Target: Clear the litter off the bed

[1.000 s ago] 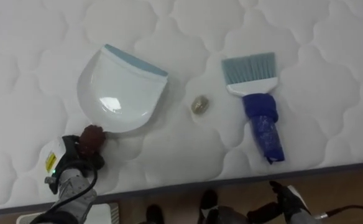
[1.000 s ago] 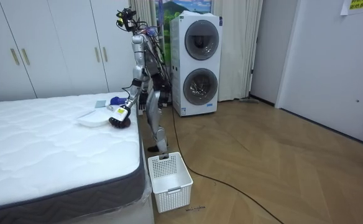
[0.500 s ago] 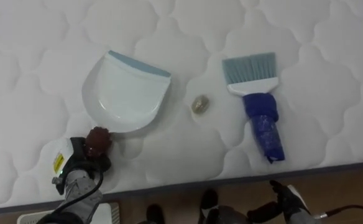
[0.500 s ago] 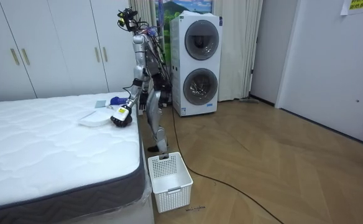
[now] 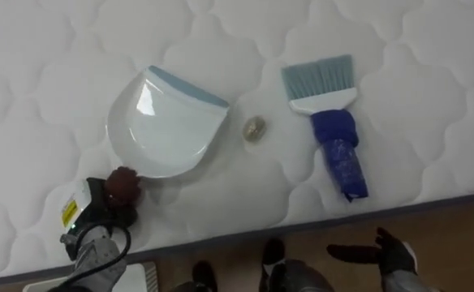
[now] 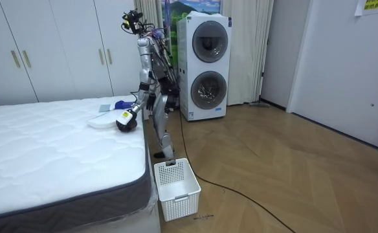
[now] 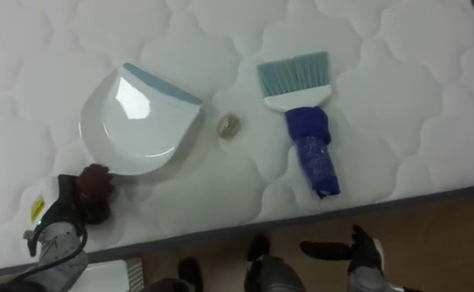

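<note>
1. The robot stands at the edge of the bed (image 5: 42,49), with a white basket (image 6: 176,188) on the floor nearby.
2. Its left hand (image 5: 99,212) is curled round the handle of the white dustpan (image 5: 165,122) on the bed.
3. A small scrap (image 5: 254,128) lies just beside the pan's blue lip, and a blue-handled brush (image 5: 334,138) lies apart to the right.
4. The right hand (image 5: 393,251) hangs below the bed's edge, fingers straight and empty.

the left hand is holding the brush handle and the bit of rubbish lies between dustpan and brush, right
Not quite: the left eye view shows the left hand holding the dustpan by its handle, while the brush lies untouched. The bit of rubbish does lie between dustpan and brush.
</note>
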Robot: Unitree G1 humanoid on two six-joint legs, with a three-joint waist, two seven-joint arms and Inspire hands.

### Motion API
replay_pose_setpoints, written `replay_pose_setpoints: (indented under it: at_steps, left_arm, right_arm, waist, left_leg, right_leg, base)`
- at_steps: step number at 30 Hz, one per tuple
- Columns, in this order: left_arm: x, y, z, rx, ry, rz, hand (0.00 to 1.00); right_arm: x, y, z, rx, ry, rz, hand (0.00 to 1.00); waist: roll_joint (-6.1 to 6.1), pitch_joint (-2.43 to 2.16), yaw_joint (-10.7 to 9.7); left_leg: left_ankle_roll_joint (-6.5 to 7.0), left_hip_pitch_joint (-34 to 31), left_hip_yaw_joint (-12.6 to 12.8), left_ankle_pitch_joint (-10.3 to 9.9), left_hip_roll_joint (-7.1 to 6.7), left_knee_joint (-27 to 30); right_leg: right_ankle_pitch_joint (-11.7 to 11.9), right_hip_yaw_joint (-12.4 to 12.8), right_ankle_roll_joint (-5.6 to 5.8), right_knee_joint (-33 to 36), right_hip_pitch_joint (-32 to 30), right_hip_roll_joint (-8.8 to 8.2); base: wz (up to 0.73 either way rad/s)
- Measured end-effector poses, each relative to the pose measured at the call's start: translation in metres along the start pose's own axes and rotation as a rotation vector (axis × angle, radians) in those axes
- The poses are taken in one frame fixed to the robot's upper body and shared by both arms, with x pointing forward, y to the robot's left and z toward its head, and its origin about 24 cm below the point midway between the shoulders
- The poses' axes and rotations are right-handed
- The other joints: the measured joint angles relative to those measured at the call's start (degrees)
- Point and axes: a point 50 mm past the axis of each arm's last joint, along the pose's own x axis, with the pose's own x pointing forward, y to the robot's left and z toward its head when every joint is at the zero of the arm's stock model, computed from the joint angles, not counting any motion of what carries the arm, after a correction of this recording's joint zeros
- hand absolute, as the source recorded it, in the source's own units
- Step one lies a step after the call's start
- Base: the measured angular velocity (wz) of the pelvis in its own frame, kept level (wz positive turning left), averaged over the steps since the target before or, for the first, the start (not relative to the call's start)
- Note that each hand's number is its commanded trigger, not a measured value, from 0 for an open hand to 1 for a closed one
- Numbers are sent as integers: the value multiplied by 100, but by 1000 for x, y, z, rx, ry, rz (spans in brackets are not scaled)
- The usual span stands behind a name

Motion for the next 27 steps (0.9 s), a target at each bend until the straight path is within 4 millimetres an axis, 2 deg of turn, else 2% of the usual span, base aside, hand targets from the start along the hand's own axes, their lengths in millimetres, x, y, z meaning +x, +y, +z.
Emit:
replay_pose_setpoints:
  at_steps: [2, 4, 7, 10, 17, 19, 22, 24, 27]
  left_arm:
    - [0, 3, -5, 47, -20, 8, 100]
    - [-4, 5, -13, 91, -36, 18, 100]
    - [-9, 5, -21, 128, -49, 22, 100]
    - [-13, 6, -28, 159, -59, 36, 100]
    - [-13, 12, -27, 228, -152, 79, 100]
    - [-15, 16, -35, 236, -165, 90, 100]
    - [-14, 26, -45, 284, -177, 107, 100]
    - [-14, 29, -47, 293, -174, 121, 100]
    - [-14, 30, -46, 295, -185, 137, 100]
  right_arm:
    - [1, -9, 4, 64, -5, -37, 0]
    - [3, -15, 15, 214, -27, -82, 0]
    - [3, -21, 22, 373, -30, -141, 0]
    - [4, -23, 29, 476, -35, -180, 0]
    - [3, -28, 43, 544, -89, -260, 0]
    - [1, -27, 51, 569, -119, -277, 0]
    - [-2, -30, 68, 627, -181, -313, 0]
    - [-4, -31, 75, 616, -219, -343, 0]
    - [-9, -29, 89, 506, -323, -372, 0]
  waist:
    - [24, -21, -11]
    - [118, -81, -47]
    - [180, -127, -62]
    - [181, -135, -42]
    - [172, -136, -92]
    - [171, -139, -82]
    - [175, -150, -90]
    - [175, -151, -96]
    - [174, -151, -69]
  left_leg:
    - [5, -34, 12, -43, 11, 90]
    - [15, -98, 39, -65, 31, 177]
    - [16, -55, 76, -66, 13, 184]
    - [17, 4, 146, -66, 16, 190]
    - [34, -3, 235, -79, 26, 298]
    - [30, -66, 295, -135, 97, 398]
    - [34, -256, 301, -138, 164, 517]
    - [37, -286, 296, -139, 179, 555]
    - [42, -288, 298, -142, 173, 559]
  right_leg:
    - [-1, 35, 0, 63, -37, 13]
    - [9, 31, -7, 88, -75, 14]
    - [9, 75, -7, 147, -89, 11]
    - [10, 198, -11, 204, -106, 4]
    - [-3, 320, -33, 371, -164, 4]
    - [3, 335, -27, 371, -215, 46]
    - [98, 337, -87, 349, -363, 104]
    - [102, 310, -90, 358, -371, 97]
    - [105, 299, -89, 358, -371, 81]
  base:
    - [-10]
    - [-5]
    - [-2]
    - [-13]
    - [-5]
    - [-17]
    - [-8]
    - [0]
    - [0]
